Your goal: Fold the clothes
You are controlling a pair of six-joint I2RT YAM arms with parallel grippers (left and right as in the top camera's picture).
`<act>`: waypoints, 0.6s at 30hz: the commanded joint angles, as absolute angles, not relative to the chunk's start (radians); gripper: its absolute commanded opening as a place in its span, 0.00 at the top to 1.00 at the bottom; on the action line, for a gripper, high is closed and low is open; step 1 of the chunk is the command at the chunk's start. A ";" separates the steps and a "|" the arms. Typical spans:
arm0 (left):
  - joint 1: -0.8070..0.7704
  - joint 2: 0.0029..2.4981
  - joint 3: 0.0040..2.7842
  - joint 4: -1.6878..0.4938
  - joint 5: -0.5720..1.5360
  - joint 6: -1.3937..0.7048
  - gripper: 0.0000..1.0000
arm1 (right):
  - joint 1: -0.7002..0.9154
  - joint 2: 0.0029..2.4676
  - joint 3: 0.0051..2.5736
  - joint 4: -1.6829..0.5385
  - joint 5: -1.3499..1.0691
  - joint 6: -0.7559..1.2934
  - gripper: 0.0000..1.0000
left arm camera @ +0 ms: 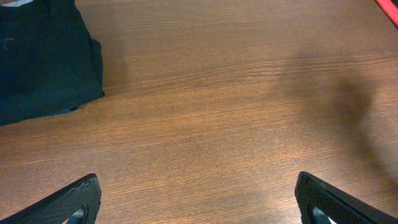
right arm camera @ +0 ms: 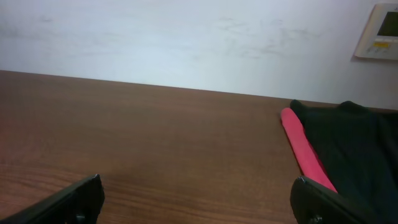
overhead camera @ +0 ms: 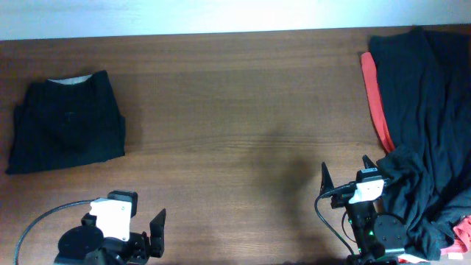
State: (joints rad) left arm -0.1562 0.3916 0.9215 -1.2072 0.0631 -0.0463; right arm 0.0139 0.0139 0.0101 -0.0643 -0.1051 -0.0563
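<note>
Done: one folded dark-navy fabric garment (overhead camera: 66,125) lies at the left of your brown wooden table (overhead camera: 235,110).
Remaining: heap of loose black fabric clothes (overhead camera: 427,103) with one red garment (overhead camera: 375,99), far right, unfolded.
Count: you cannot tell how many black pieces.
Left gripper (left arm camera: 198,199): spread, empty.
Right gripper (right arm camera: 199,202): spread, empty, beside the heap.

No writing can be read anywhere; the wall panel (right arm camera: 380,31) is too blurred.

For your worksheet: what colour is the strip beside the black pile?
The strip is red, clearest in the overhead view.
</note>
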 commanded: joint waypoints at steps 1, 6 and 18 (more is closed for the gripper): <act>-0.157 0.388 0.920 -1.205 0.056 -0.052 0.01 | 0.021 0.003 0.006 -0.071 -0.096 -0.060 0.01; -0.157 0.388 0.920 -1.205 0.056 -0.052 0.01 | 0.021 0.003 0.006 -0.071 -0.096 -0.060 0.01; -0.022 0.299 0.653 -0.995 0.014 -0.052 0.01 | 0.021 0.003 0.006 -0.071 -0.096 -0.060 0.01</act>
